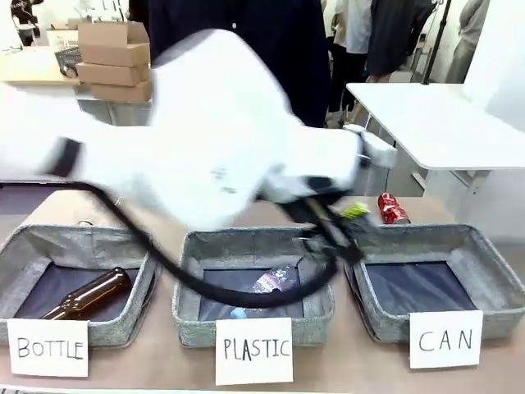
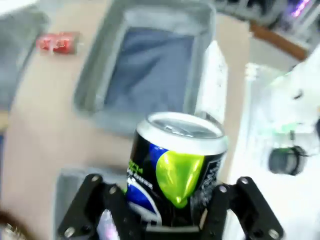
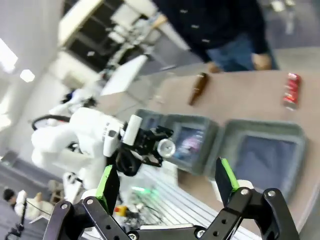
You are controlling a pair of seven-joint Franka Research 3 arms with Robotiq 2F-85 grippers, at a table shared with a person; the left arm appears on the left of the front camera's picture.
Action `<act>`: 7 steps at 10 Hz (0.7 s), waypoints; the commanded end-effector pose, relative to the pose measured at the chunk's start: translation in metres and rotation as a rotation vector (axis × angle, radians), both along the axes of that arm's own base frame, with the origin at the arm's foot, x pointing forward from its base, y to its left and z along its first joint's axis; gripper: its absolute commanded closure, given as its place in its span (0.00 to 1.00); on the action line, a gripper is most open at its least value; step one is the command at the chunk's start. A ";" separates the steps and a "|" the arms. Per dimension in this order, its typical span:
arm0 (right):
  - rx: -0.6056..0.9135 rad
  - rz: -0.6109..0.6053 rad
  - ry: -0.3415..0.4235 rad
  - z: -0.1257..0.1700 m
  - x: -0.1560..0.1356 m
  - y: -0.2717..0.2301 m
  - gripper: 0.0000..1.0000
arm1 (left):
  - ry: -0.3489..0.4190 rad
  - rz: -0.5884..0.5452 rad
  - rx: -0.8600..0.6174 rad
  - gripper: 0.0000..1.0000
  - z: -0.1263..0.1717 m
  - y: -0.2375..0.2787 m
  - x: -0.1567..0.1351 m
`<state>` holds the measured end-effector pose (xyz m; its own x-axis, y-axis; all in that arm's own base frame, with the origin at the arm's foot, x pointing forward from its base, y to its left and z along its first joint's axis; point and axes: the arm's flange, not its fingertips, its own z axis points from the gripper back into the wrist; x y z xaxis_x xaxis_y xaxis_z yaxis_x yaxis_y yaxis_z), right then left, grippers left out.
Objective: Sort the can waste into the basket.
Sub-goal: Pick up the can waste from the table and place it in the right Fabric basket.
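My left gripper [image 2: 167,212] is shut on the dark can [image 2: 175,165], which has a silver top and a green blotch. In the front view this blurred gripper [image 1: 332,223] hangs over the gap between the middle bin and the grey basket [image 1: 426,238] signed "CAN", with the can's green patch [image 1: 355,211] showing. The basket [image 2: 95,85] lies just beyond the held can. The red dented can [image 1: 392,208] lies on the table behind the basket, also in the wrist views [image 2: 59,43] [image 3: 291,90]. My right gripper [image 3: 167,182] is open, high up and off to the side.
The "PLASTIC" bin [image 1: 246,242] holds a clear bottle [image 1: 275,281]; the "BOTTLE" bin [image 1: 49,242] holds a brown bottle [image 1: 86,295]. Another brown bottle [image 3: 198,88] lies on the table near the person [image 3: 220,30]. A black cable [image 1: 189,279] from my left arm droops over the middle bin.
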<state>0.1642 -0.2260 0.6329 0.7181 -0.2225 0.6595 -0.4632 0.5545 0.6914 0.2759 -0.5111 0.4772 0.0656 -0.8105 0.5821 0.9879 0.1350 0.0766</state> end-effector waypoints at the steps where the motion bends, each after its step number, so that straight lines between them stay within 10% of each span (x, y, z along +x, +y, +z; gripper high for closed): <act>1: -0.048 0.015 0.069 -0.040 0.002 -0.040 0.00 | -0.131 -0.209 -0.021 1.00 -0.017 -0.120 0.072; 7: -0.037 -0.034 0.034 -0.020 -0.015 -0.030 0.00 | 0.022 -0.222 0.039 1.00 -0.043 -0.188 0.083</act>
<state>0.1508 -0.2568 0.6112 0.7253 -0.1987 0.6591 -0.4384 0.6048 0.6648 0.3576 -0.6952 0.4296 -0.1420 -0.8204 0.5539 0.9897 -0.1061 0.0965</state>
